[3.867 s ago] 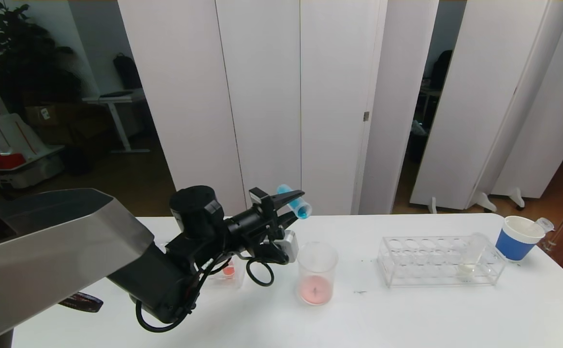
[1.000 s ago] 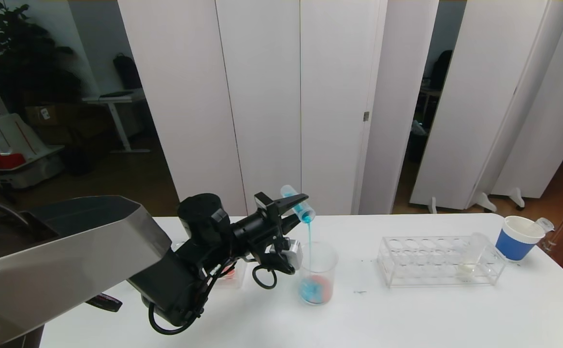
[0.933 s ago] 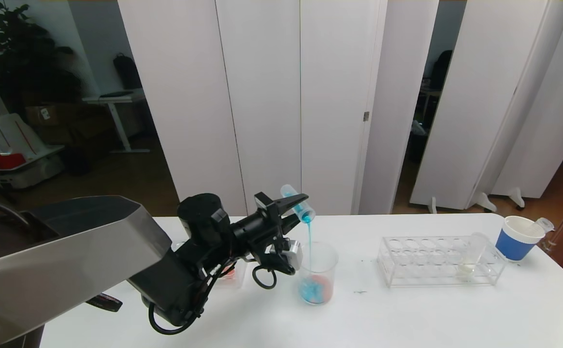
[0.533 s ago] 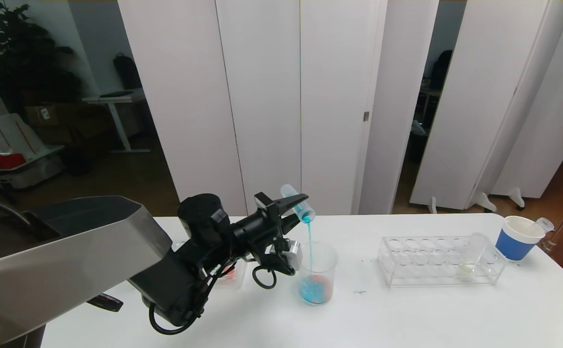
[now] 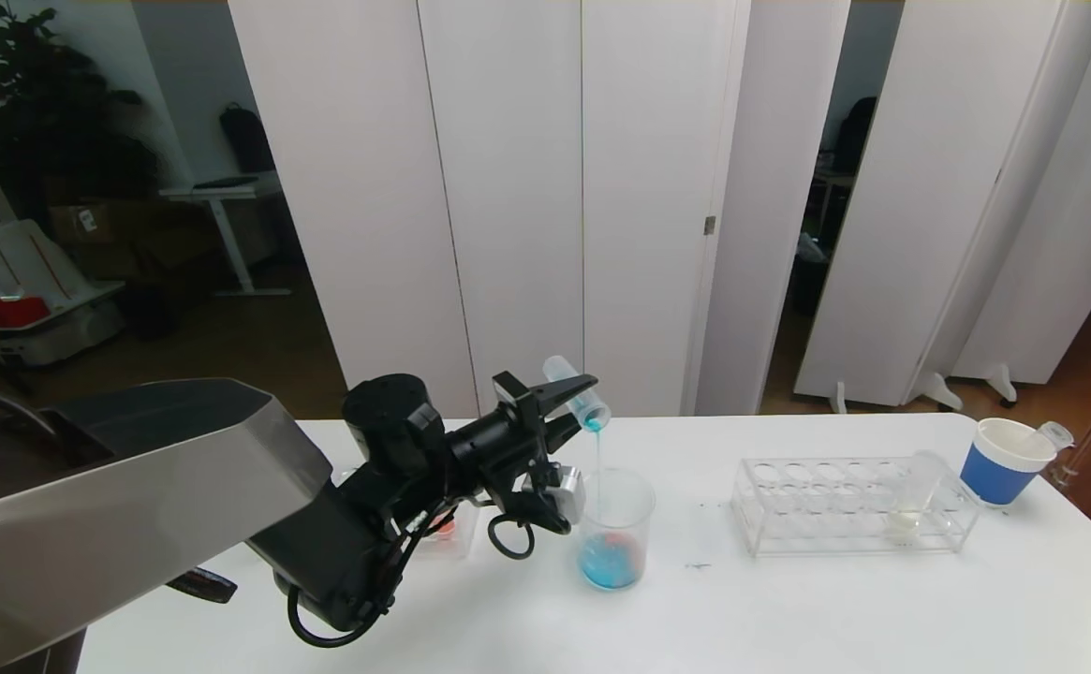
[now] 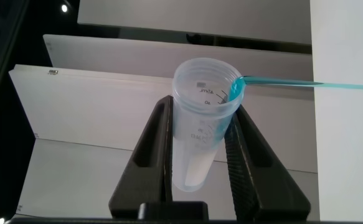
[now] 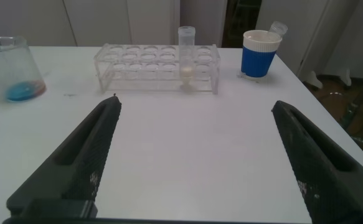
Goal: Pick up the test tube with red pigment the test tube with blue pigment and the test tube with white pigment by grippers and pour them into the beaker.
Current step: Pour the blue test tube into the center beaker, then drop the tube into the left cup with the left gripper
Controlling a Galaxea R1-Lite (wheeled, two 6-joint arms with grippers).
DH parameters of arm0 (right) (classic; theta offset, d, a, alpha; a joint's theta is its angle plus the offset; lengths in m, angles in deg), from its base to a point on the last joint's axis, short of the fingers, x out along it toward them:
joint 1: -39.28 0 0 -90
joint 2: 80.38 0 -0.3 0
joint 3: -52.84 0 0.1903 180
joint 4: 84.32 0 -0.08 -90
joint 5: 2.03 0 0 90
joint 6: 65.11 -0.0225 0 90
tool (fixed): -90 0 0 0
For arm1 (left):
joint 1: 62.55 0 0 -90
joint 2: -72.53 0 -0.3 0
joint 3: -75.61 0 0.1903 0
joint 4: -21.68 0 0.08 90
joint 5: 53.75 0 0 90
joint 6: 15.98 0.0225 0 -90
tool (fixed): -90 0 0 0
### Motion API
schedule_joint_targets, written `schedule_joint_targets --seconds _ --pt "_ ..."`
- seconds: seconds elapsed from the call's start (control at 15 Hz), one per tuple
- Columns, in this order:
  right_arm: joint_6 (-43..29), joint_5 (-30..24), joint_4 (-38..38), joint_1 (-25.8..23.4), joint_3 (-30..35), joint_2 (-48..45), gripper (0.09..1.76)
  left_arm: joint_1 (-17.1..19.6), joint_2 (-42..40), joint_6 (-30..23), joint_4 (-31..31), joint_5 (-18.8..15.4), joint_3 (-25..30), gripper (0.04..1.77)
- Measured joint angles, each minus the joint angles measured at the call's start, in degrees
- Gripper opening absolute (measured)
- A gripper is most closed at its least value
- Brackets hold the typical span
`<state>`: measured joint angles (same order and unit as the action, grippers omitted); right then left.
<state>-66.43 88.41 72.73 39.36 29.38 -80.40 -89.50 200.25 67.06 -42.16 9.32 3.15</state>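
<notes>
Over the white table (image 5: 788,608), the blue pour is underway and looks nearly finished. The beaker (image 5: 613,529) stands upright near the table's middle, blue liquid pooled at its bottom with a patch of orange-red beside it, so the red pigment seems already in. White is left: the test tube with white pigment (image 7: 186,53) stands upright in the clear rack (image 5: 852,504), well to the right of the beaker, untouched. A blue paper cup (image 5: 1005,461) with a tube leaning in it sits beyond the rack.

The left gripper (image 5: 559,401) hangs above the beaker's rim, fingers clamped on the test tube with blue pigment (image 6: 203,121), tilted mouth-down; a thin blue stream runs from its lip into the beaker. The right gripper (image 7: 193,149) hovers low over bare table, spread wide, holding nothing.
</notes>
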Motion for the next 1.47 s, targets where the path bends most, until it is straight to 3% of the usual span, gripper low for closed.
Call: schedule_joint_targets --seconds 1.47 --pt "-0.02 0.00 0.00 0.00 0.00 0.00 1.74 0.72 -1.97 -0.07 -0.50 0.28 -0.60 0.58"
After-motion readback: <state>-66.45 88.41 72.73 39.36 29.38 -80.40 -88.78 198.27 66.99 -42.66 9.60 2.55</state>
